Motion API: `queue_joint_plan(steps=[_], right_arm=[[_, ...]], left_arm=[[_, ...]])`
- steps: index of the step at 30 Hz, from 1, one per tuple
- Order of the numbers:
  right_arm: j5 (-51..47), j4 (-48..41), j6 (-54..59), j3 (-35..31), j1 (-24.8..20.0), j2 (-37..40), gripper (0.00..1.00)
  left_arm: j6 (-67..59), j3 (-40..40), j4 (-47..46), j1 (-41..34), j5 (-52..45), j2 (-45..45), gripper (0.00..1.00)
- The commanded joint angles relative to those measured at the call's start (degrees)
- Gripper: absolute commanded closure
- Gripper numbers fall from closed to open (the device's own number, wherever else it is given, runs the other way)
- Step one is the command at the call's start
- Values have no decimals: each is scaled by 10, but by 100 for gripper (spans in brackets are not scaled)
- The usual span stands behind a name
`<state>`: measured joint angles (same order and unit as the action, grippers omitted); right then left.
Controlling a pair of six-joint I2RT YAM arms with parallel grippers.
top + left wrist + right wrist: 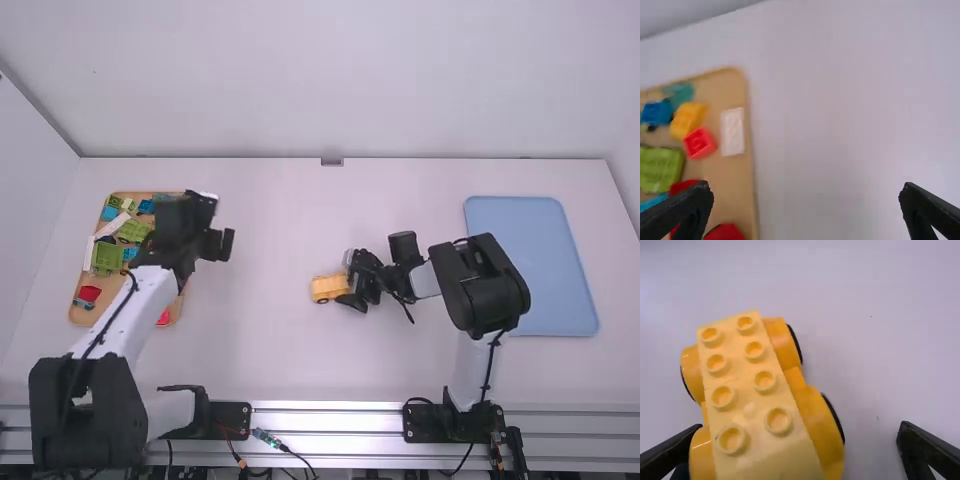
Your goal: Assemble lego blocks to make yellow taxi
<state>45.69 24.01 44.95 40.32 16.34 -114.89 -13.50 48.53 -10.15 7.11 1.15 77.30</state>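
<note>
In the high view my left gripper [217, 243] is over the right part of the brick tray; in the left wrist view the same gripper [806, 207] stands open, its fingers wide apart with nothing between them. Near the table's middle, my right gripper [350, 285] is beside the yellow car [327, 288]. The right wrist view has the right gripper [799, 450] open, the yellow car [750, 395] lying nearer its left finger and space on the other side. Studs cover the car's pale yellow top. A yellow brick [688, 120] lies in the tray.
The wooden tray [75, 313] at the table's left holds several loose blocks, among them a red brick [700, 143] and a white one [732, 132]. A blue tray [530, 260] lies at the right, beyond the right arm.
</note>
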Motion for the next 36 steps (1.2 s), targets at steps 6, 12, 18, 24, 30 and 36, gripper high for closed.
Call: queue_joint_plan(steps=[6, 12, 18, 24, 30, 36], right_arm=[[-198, -127, -57, -25, -2, 146, 1], [-218, -190, -57, -24, -2, 220, 1], [-270, -186, -89, -24, -11, 239, 1], [-304, -170, -87, -24, -10, 245, 1], [-306, -171, -85, -24, -10, 245, 1], [-305, -177, -85, -24, -9, 244, 1]], left_arm=[[14, 214, -97, 102, -50, 129, 1], [-86, 423, -245, 126, -48, 269, 1], [-90, 558, -338, 153, -64, 362, 1], [-156, 657, -432, 165, -64, 471, 1], [-200, 662, -410, 166, -45, 526, 7], [-204, 662, -370, 164, -41, 538, 10]])
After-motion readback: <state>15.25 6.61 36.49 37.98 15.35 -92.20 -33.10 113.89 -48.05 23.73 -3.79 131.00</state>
